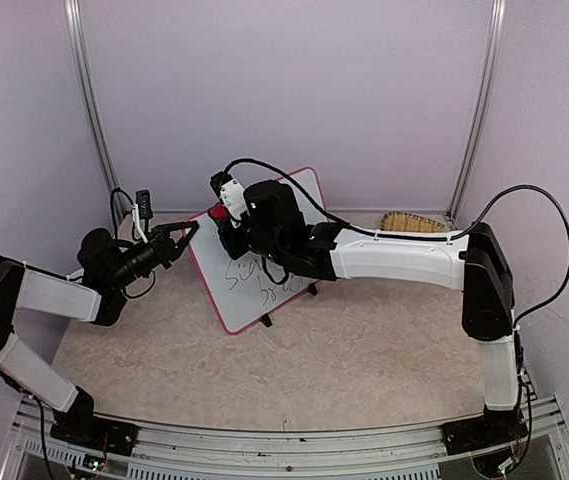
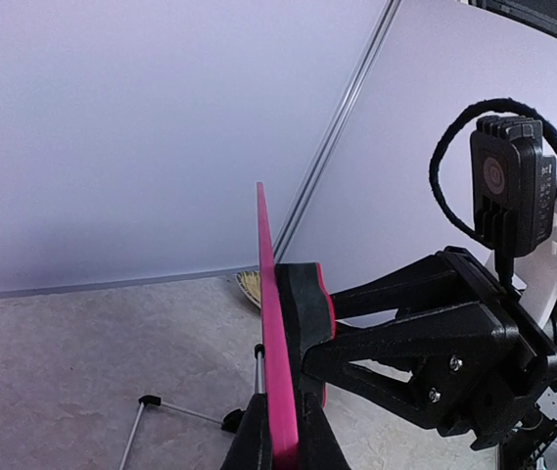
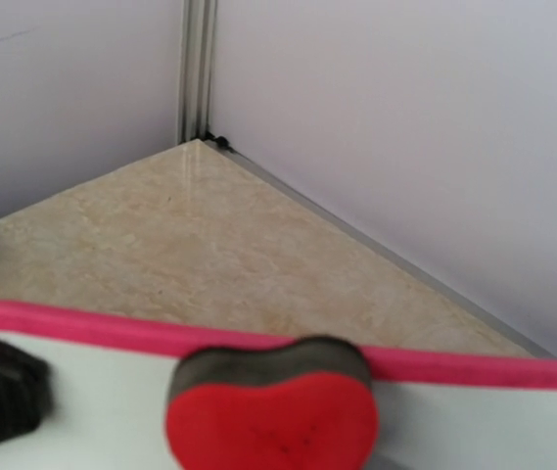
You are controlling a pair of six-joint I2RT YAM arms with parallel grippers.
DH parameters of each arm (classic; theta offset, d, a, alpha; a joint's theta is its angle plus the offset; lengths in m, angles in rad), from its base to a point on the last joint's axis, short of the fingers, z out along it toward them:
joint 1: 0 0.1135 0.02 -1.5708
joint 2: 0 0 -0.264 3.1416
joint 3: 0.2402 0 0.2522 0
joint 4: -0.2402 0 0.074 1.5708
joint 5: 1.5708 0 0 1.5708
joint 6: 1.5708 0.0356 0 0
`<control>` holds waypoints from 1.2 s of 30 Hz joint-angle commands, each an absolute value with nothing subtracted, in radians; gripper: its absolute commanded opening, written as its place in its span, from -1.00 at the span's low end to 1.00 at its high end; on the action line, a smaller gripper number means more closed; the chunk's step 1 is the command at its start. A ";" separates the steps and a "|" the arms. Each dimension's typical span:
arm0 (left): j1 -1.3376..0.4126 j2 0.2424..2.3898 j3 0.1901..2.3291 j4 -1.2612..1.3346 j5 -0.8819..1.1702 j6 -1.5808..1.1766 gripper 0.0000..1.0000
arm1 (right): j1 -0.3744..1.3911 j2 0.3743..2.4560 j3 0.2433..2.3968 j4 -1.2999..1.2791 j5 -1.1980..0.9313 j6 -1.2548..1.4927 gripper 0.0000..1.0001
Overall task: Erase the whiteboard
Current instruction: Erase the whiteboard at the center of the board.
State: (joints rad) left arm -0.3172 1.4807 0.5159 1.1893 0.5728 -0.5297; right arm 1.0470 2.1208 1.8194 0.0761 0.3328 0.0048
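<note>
The whiteboard (image 1: 264, 262) has a pink-red frame and stands tilted on small black feet at mid-table, with marker scrawl (image 1: 261, 281) on its lower half. My left gripper (image 1: 182, 234) is shut on the board's left frame edge; in the left wrist view (image 2: 283, 446) the frame (image 2: 276, 362) runs edge-on between its fingers. My right gripper (image 1: 226, 214) is shut on a red heart-shaped eraser (image 3: 273, 419). The eraser's dark felt (image 2: 307, 299) presses on the board face near the upper left corner, just below the frame (image 3: 92, 328).
A woven straw object (image 1: 412, 222) lies at the back right by the wall and shows in the left wrist view (image 2: 249, 286). The board's wire stand (image 2: 146, 403) rests on the beige tabletop (image 1: 364, 360). Purple walls enclose the table on three sides.
</note>
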 commanded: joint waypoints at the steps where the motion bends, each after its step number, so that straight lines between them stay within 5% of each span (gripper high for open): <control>1: -0.344 1.485 0.522 1.166 0.709 -0.472 -1.00 | 1.026 2.133 1.790 0.066 0.393 -0.001 -0.62; 36: -0.345 1.495 0.525 1.167 0.712 -0.471 -1.00 | 0.652 2.000 1.559 0.125 0.271 0.103 -0.62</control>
